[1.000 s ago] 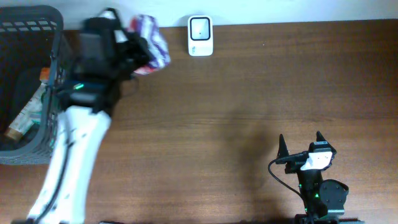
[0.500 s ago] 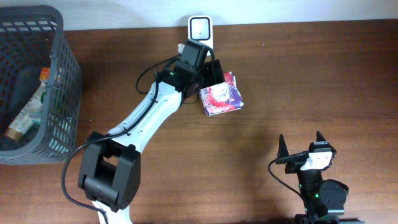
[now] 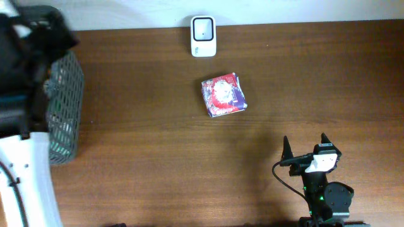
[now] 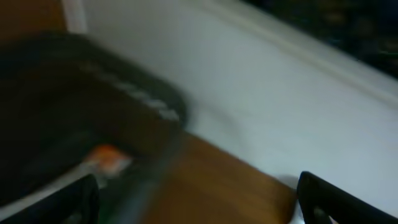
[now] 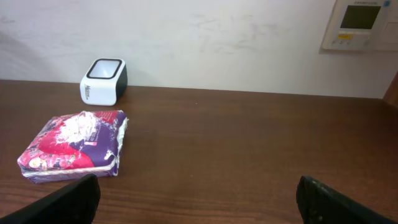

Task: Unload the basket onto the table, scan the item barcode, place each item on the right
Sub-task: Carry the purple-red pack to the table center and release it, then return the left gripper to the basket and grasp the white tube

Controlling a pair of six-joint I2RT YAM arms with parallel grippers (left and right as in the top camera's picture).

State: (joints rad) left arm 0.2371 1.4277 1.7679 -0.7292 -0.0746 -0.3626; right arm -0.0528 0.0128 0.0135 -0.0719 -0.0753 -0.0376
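The item, a red and purple packet (image 3: pixel 223 96) (image 5: pixel 73 146), lies flat on the brown table, a short way in front of the white barcode scanner (image 3: pixel 203 36) (image 5: pixel 104 81), with nothing touching it. My left arm (image 3: pixel 28 57) is at the far left over the grey basket (image 3: pixel 66 101). Its wrist view is blurred, and there my left gripper (image 4: pixel 200 200) stands open and empty above the basket's rim (image 4: pixel 124 93). My right gripper (image 3: pixel 305 145) (image 5: pixel 199 199) rests open near the front right, facing the packet from well back.
The basket at the left edge holds something with an orange end (image 4: pixel 107 157). A white wall runs behind the table's far edge, with a control panel (image 5: pixel 362 23) on it at the right.
The left gripper carried the packet to the scanner, opened and left it on the table. The arm then swung left to the basket. The right arm has not moved.
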